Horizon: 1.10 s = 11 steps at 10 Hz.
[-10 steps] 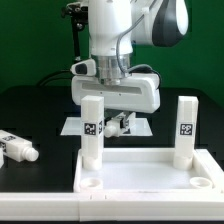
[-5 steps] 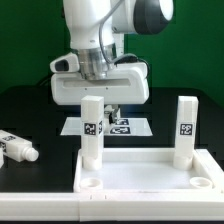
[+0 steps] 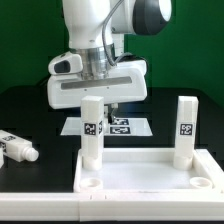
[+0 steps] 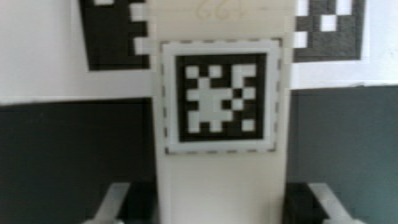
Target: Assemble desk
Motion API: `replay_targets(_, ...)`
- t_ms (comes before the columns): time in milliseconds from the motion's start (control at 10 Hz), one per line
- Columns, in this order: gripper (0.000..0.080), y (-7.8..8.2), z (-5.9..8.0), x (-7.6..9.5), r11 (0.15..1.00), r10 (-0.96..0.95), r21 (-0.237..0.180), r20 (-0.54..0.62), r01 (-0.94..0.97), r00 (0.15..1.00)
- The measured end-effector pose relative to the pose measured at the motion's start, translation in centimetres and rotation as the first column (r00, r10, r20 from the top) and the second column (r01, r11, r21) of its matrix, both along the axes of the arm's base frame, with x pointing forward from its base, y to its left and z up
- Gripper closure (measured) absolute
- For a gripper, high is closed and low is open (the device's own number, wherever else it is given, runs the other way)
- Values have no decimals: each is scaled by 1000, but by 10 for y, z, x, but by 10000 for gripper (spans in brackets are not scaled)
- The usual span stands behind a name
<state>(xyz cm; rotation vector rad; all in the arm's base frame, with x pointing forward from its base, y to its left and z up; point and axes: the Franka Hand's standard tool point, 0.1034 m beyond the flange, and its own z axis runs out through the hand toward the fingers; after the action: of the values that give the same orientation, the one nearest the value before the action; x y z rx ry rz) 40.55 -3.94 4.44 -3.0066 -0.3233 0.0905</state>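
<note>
Leg lying loose (image 3: 15,148): on its side on the black desk (image 3: 30,115) at the exterior view's left, well apart from the panel. It has not shifted in the last second.
Hand (image 3: 98,102): a second ago it hangs lower and nearer the middle, over the marker board. Now it sits higher and further to the exterior view's left, just behind the left standing leg. It hardly differs from half a second ago, but the shift is not finished.
Fingers (image 4: 118,200): apart, one on each side of the leg in the wrist view. They are clamped on this leg.
Left standing leg (image 3: 92,130): upright at the panel's rear corner.
Marker board (image 3: 125,127): flat on the desk behind the panel, with more of it uncovered than a second ago.
Panel (image 3: 150,165): flat on the desk nearest the camera, rim up, both near corner sockets empty.
Right standing leg (image 3: 186,125): upright at the other rear corner, untouched.
Meaning: the hand holds another leg, probably to seat it in the panel. Two sockets are not yet filled, so the task seems about half done.
</note>
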Motion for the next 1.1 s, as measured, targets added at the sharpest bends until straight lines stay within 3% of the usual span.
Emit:
replay_targets(100, 515, -10, 10, 16, 987, 158, -10, 45, -158, 986)
replay_targets(200, 515, -7, 11, 17, 961, 276, -28, 71, -275, 958)
replay_targets(600, 515, -12, 9, 14, 870, 493, -36, 78, -492, 866)
replay_targets(800, 515, -42, 5, 7, 593, 804, -53, 96, -804, 587)
replay_targets(900, 515, -48, 3, 5, 490, 870, -75, 97, -868, 483)
replay_targets(1100, 515, -52, 0, -1, 377, 925, -83, 87, -922, 370)
